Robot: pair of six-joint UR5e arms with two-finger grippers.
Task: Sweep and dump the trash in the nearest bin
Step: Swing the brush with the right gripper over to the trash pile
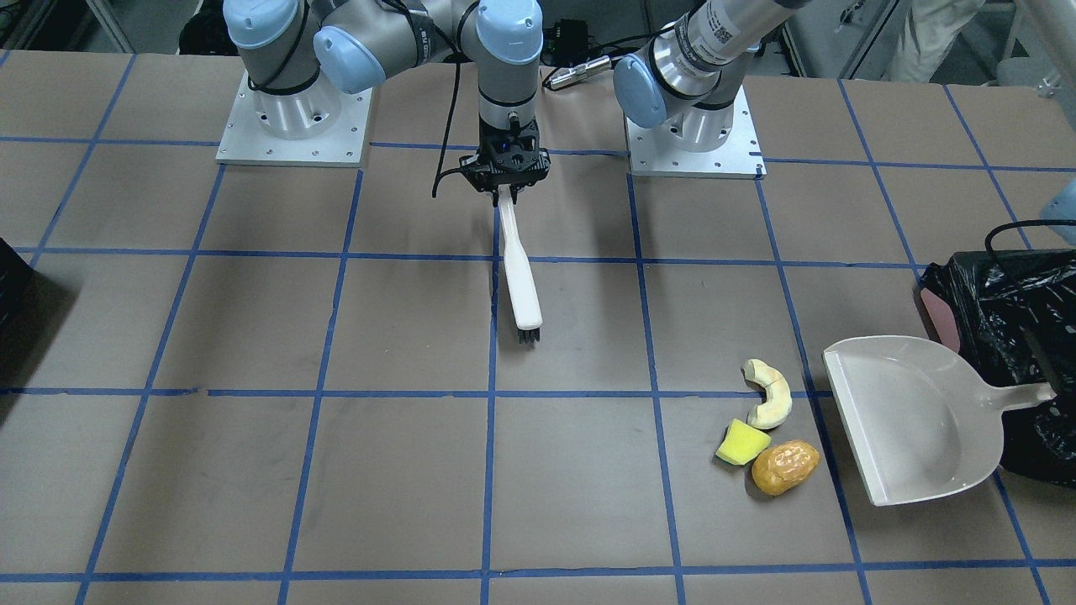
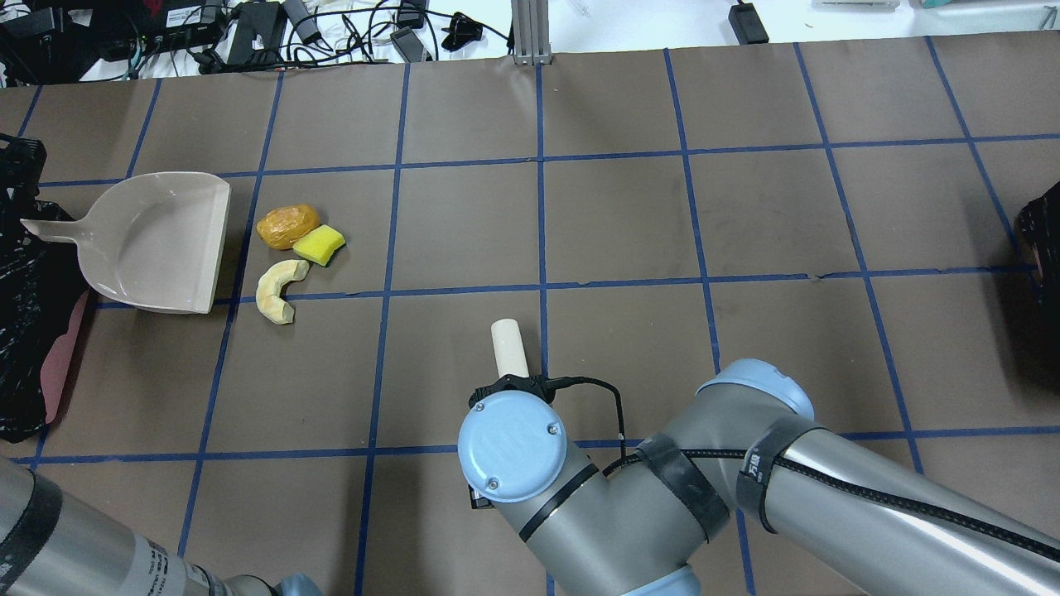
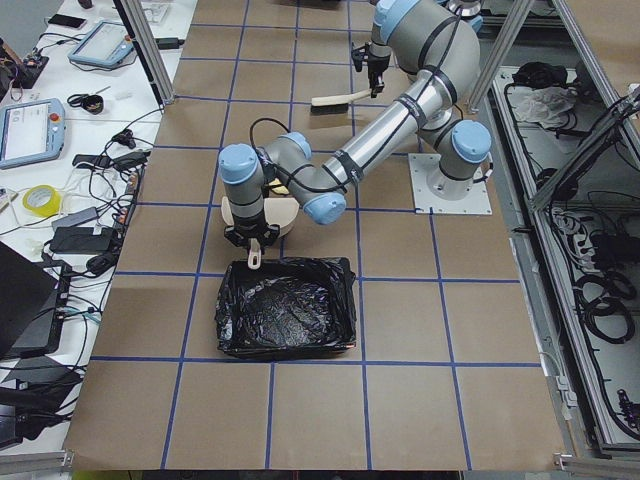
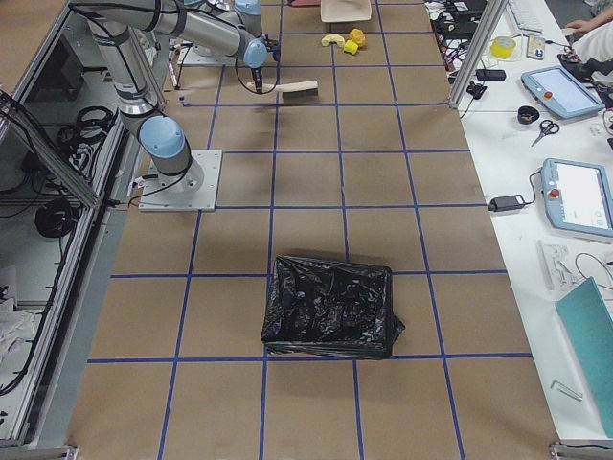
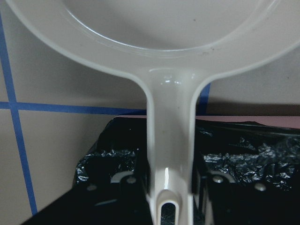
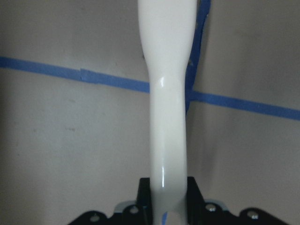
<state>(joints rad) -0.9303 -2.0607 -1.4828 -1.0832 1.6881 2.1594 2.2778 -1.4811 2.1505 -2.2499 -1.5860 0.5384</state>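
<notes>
Bulging toward the dustpan [image 1: 916,420], the cream crescent [image 1: 772,395] runs near-far; yellow-green wedge [image 1: 741,443] and lumpy orange oval [image 1: 785,467] lie farther. Left gripper [image 5: 169,192] clamps dustpan handle, right gripper [image 1: 509,190] clamps brush [image 1: 521,286].

A lab, by its teach pendants [image 4: 579,196] and cables [image 2: 348,33]

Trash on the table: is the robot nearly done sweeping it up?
Just starting. Done: right jaws grip the brush, left jaws the dustpan. In hand: brush is well apart from the trash. Left: sweep all three pieces into the empty dustpan, then tip it into the bin.
</notes>
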